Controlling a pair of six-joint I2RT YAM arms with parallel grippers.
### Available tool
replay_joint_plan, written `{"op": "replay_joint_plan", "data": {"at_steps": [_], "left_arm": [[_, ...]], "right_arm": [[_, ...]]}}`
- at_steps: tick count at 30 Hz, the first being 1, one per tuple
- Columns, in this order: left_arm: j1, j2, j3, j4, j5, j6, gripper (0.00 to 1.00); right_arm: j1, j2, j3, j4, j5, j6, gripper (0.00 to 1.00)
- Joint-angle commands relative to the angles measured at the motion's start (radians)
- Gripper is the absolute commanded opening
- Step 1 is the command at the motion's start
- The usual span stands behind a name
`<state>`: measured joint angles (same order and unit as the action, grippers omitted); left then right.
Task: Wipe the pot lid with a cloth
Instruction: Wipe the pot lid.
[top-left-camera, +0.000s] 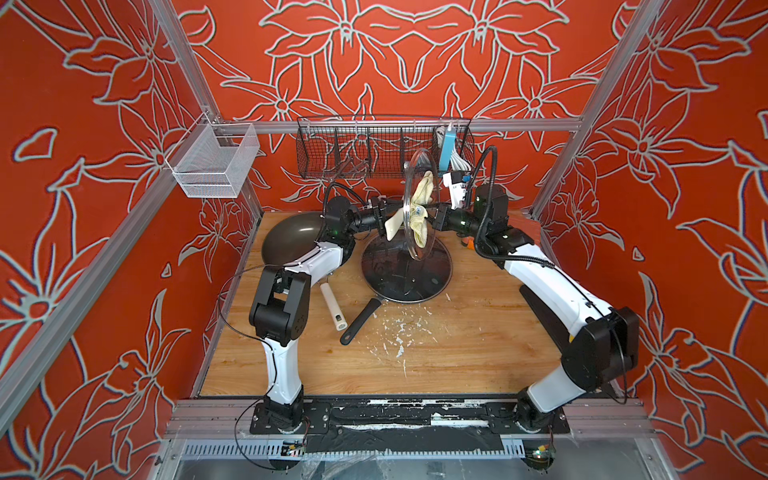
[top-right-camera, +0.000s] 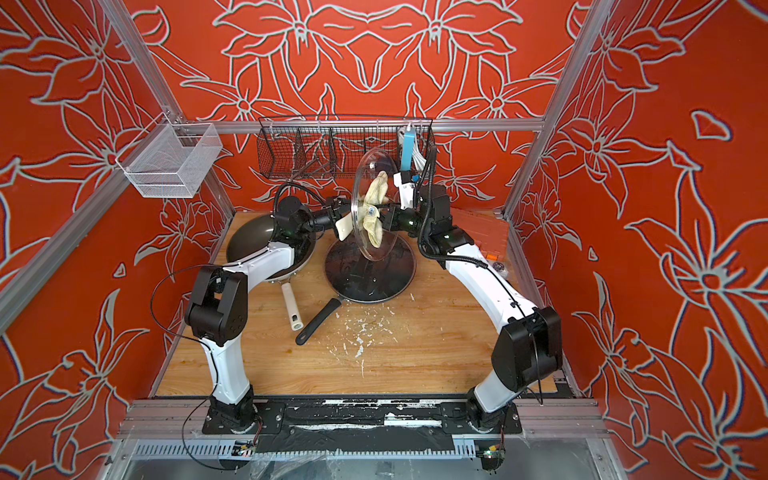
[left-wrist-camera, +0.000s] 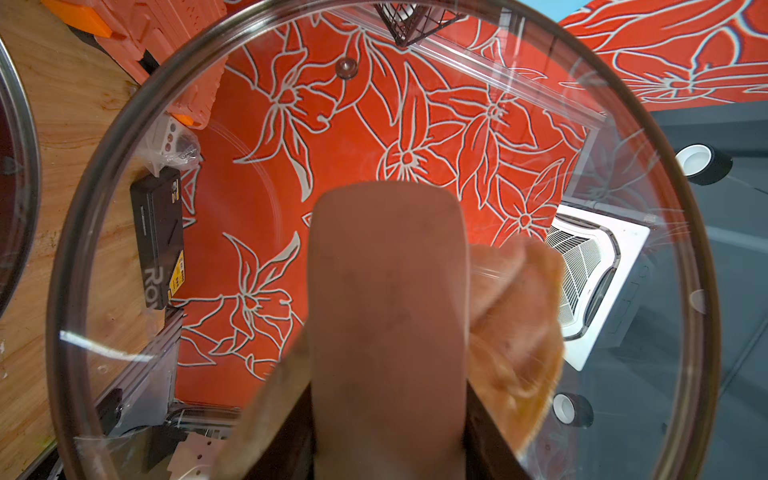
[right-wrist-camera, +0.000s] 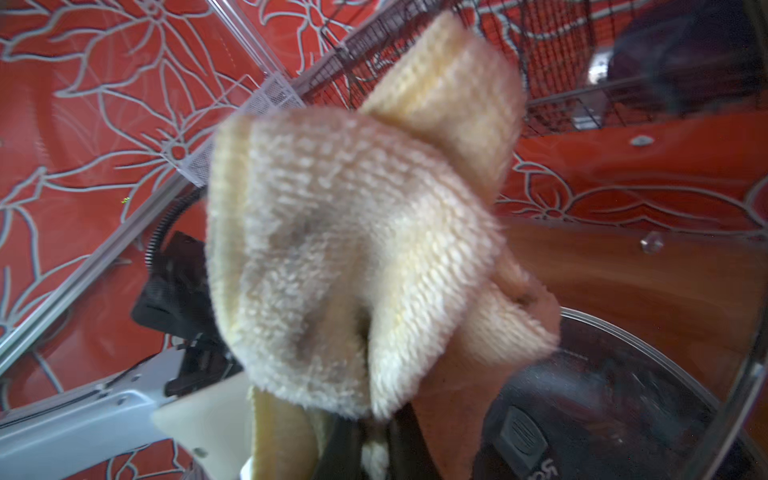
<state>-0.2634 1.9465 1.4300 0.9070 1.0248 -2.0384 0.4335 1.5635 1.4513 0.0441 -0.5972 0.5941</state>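
Holding the glass lid on edge above the pan, left gripper clamped its cream handle; right gripper pinched the cloth against the glass. Hard pressing could twist the lid loose.

1. Claws: I count two of mine, my left claw and my right claw, facing each other.
2. Lids: two. One glass lid stands between my claws, and a second lid lies below them.
3. Pans: two. One grey wok sits below my left claw, and one black pan sits under the second lid.
4. Cloths: one cloth, at my right claw.
5. Wire baskets: two. One black basket hangs behind my claws, and one white basket hangs well off to my left claw's side.
6. Tables: one table, beneath both claws.
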Motion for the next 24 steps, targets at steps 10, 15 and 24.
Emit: {"op": "replay_joint_plan", "data": {"at_steps": [10, 15, 24], "left_arm": [[-0.014, -0.062, 0.047, 0.271, -0.022, -0.094, 0.0], [-0.017, -0.079, 0.048, 0.271, -0.012, -0.088, 0.0], [-0.018, -0.088, 0.055, 0.274, -0.009, -0.089, 0.0]], "right_arm": [[-0.051, 0.137, 0.267, 0.023, 0.107, -0.007, 0.0], [-0.106, 0.218, 0.287, 0.012, 0.128, -0.008, 0.0], [-0.155, 0.27, 0.246, -0.014, 0.06, -0.01, 0.0]]}}
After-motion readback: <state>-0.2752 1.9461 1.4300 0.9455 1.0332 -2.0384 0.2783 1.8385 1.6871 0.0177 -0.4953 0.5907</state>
